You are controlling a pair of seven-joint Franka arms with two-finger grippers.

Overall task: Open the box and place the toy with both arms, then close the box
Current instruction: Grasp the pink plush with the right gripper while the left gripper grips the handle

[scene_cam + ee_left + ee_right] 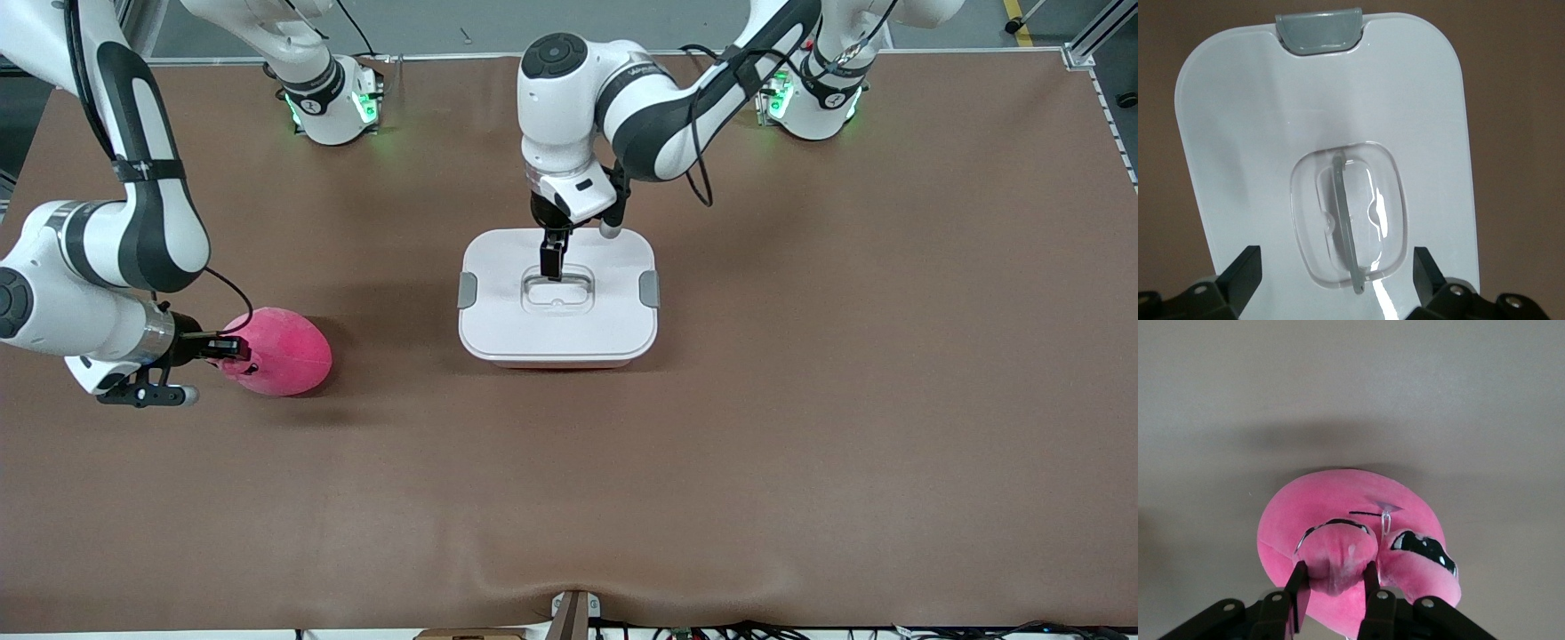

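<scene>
the box (558, 320) sits closed near the middle of the brown tabletop (800, 444), its white lid (1258, 133) on and a grey clip (467, 290) at each short end. the left end effector (553, 264) hangs directly over the lid's recessed clear handle (1346, 220), its fingers (1245, 270) spread apart to either side of the handle well and not closed on anything. the pink toy (280, 351) lies on the tabletop toward the right arm's end, well apart from the box and a little nearer the front camera than the box's middle. the right end effector (1333, 583) is down at the toy's end, its two fingers pinching a rounded stubby limb (1337, 557) of the plush between them, with black and white markings showing beside that limb.
</scene>
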